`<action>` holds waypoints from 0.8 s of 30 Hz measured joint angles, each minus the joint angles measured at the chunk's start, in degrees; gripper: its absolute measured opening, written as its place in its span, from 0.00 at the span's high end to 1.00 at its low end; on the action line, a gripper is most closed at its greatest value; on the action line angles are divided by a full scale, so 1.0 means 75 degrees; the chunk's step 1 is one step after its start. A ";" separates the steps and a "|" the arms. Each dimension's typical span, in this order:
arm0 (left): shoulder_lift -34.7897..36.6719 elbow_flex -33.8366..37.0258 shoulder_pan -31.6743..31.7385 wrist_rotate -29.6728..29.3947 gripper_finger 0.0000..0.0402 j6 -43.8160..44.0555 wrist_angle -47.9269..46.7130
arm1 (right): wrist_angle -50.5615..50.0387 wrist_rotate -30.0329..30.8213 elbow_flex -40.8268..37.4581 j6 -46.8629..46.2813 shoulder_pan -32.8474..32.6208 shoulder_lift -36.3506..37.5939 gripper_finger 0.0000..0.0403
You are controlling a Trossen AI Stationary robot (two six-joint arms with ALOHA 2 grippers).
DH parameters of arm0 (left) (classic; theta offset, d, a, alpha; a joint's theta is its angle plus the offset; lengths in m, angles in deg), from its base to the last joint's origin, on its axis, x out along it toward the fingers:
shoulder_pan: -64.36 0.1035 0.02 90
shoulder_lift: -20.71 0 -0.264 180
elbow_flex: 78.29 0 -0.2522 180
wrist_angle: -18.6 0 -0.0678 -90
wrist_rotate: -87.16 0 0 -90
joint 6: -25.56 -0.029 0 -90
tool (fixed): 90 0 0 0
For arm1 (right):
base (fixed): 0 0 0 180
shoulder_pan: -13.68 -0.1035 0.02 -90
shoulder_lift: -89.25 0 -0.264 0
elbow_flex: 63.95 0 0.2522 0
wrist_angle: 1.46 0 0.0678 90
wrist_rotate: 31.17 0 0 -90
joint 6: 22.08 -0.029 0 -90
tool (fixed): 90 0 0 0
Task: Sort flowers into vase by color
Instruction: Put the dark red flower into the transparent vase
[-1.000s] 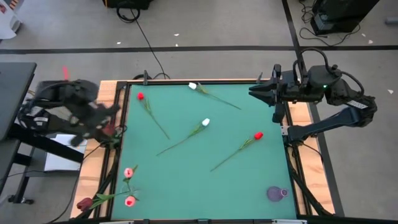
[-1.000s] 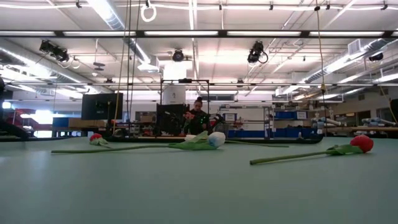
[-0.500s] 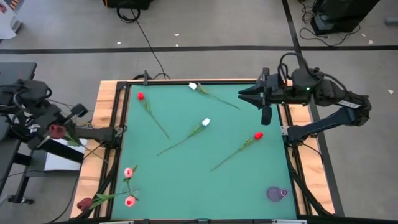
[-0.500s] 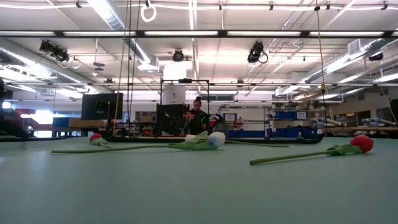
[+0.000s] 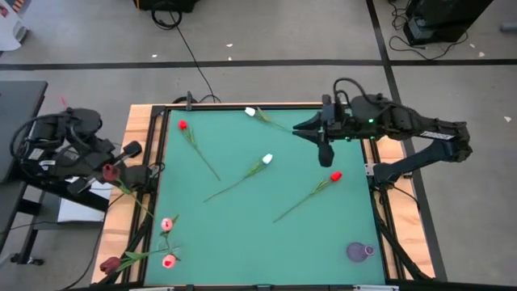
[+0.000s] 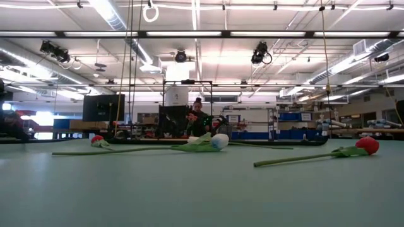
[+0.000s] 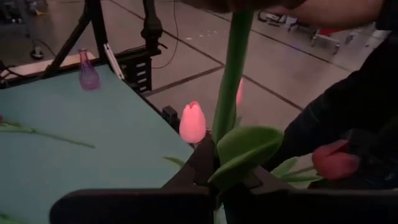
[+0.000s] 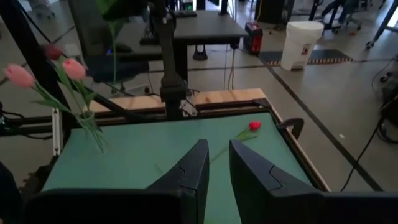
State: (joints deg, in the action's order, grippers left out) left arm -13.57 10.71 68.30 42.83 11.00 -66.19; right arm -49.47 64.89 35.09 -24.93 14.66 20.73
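My left gripper (image 5: pixel 115 166) (image 7: pixel 217 155) hangs beyond the table's left edge, shut on a dark red tulip (image 5: pixel 109 171) whose stem trails toward the near side. My right gripper (image 5: pixel 297 128) (image 8: pixel 219 165) hovers over the far right of the green table, fingers pointing left with a narrow gap, holding nothing. Two red tulips (image 5: pixel 182 124) (image 5: pixel 335 175) and two white ones (image 5: pixel 250 111) (image 5: pixel 267 159) lie flat on the mat. Pink tulips (image 5: pixel 166 224) (image 7: pixel 191 121) and another dark red one (image 5: pixel 109 265) stand at the near left corner. A purple vase (image 5: pixel 359 251) stands near right. My left gripper pinches the dark red tulip's green stem (image 7: pixel 219 134) between its two fingers, right beside a broad leaf (image 7: pixel 245 149). The flower is lifted clear of the table, and its stem (image 5: pixel 137 202) slants away from the fingers.
A wooden frame (image 5: pixel 141 121) and black rails border the mat. The mat's middle and near part between the lying tulips is bare. A person (image 6: pixel 199 120) stands far off in the room behind the table.
The right gripper has moved from the table's right edge toward the left, out over the mat. The left arm, carrying the dark red tulip, swung away from the table to the left, then came back toward the table's left edge.
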 joint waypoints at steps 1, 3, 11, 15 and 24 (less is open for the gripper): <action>0.0003 -0.0002 -0.0003 0.0002 0.97 -0.0003 0.0020 | 0.0001 -0.0002 0.0000 0.0000 -0.0002 -0.0073 0.82; -0.0017 0.0000 0.0000 -0.0099 0.97 -0.0004 0.0123 | 0.0001 -0.0002 0.0000 -0.0001 -0.0002 -0.0231 0.82; -0.0078 0.0000 0.0000 -0.0823 0.97 0.0607 0.0535 | 0.0022 0.0003 0.0000 0.0064 -0.0002 -0.0951 0.82; -0.0078 0.0000 0.0000 -0.1358 0.97 0.0946 0.0616 | 0.0225 0.0013 -0.0003 0.0528 -0.0002 -0.1292 0.82; -0.0078 0.0000 0.0000 -0.2216 0.97 0.1442 0.1064 | 0.1131 -0.1255 -0.0003 0.0352 -0.0014 -0.0951 0.82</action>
State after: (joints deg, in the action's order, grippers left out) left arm -14.16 10.72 68.30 26.21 21.81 -58.20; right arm -40.99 55.48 35.07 -22.29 14.56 13.60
